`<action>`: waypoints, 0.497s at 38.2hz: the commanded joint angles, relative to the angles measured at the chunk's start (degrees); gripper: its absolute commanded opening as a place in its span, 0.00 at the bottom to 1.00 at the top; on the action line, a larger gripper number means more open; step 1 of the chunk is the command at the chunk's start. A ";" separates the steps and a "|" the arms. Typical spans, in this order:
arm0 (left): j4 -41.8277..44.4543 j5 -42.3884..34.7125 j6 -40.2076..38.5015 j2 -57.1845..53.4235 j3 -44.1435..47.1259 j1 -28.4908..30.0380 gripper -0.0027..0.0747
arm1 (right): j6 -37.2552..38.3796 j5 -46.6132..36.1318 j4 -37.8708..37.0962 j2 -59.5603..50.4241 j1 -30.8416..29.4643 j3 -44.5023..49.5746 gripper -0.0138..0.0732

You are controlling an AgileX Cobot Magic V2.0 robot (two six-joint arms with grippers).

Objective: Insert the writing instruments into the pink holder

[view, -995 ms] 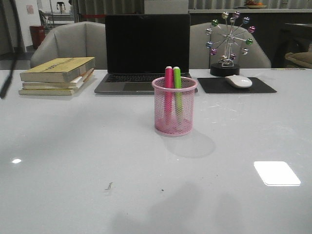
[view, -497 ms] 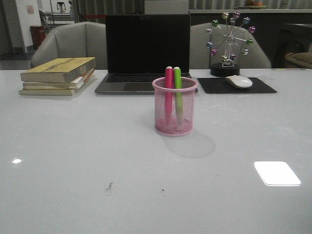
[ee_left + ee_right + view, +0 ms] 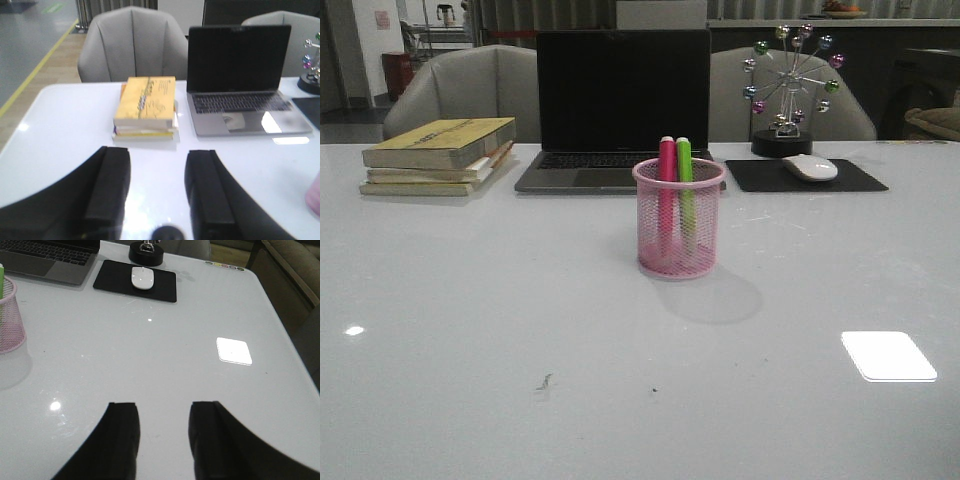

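Front view, markers (image 3: pixel 675 185) in holder (image 3: pixel 678 218), claws absent

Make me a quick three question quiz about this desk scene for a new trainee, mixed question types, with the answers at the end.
1. True or false: the pink highlighter and green highlighter both stand inside the pink mesh holder.
2. What sits on the black mouse pad?
A. stack of books
B. white mouse
C. laptop
3. Fill in: the left gripper and right gripper are both ____ and hold nothing.

Key: 1 true; 2 B, the white mouse; 3 open.
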 commanded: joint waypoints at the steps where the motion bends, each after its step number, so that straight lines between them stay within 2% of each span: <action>1: -2.14 -4.99 -0.31 -5.30 3.86 -0.01 0.49 | -0.16 -4.71 -1.24 0.25 -0.33 -1.48 0.59; 9: -2.14 -4.88 -0.31 -14.06 11.77 -0.75 0.49 | -0.16 -4.34 -1.19 0.25 -0.33 -1.48 0.59; 19: -3.07 -1.66 -0.31 -16.19 13.50 -2.94 0.49 | -0.16 -4.21 1.72 0.25 -0.33 -1.48 0.59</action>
